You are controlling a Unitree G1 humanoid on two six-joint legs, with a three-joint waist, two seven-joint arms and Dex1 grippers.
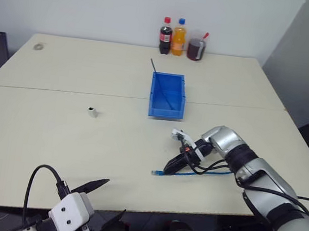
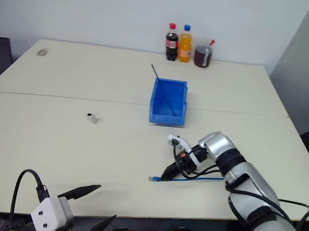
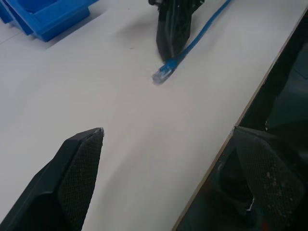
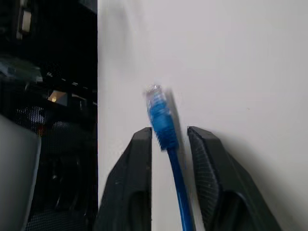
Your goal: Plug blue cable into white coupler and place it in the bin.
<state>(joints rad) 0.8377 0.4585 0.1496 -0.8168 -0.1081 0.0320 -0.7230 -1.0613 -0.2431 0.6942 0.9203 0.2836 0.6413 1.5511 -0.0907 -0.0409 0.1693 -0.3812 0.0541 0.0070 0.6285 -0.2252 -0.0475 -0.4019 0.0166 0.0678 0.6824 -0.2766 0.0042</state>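
The blue cable [image 1: 192,173] lies on the table near its front edge, its clear plug [image 4: 155,98] pointing left. My right gripper [image 1: 172,165] is low over the plug end. Its fingers [image 4: 137,159] stand slightly open on either side of the cable, with a thin gap on each side. The white coupler [image 1: 92,112] stands alone on the table, far to the left of the cable. The bin [image 1: 166,113] sits mid-table behind the right gripper. My left gripper [image 1: 114,197] hangs open at the table's front edge, with nothing between its fingers.
A thin dark stick [image 1: 161,82] leans in the bin and sticks out over its far wall. Two bottles [image 1: 172,37] and a cup of dark drink [image 1: 196,48] stand at the back edge. A small round mark [image 1: 39,47] is at the far left.
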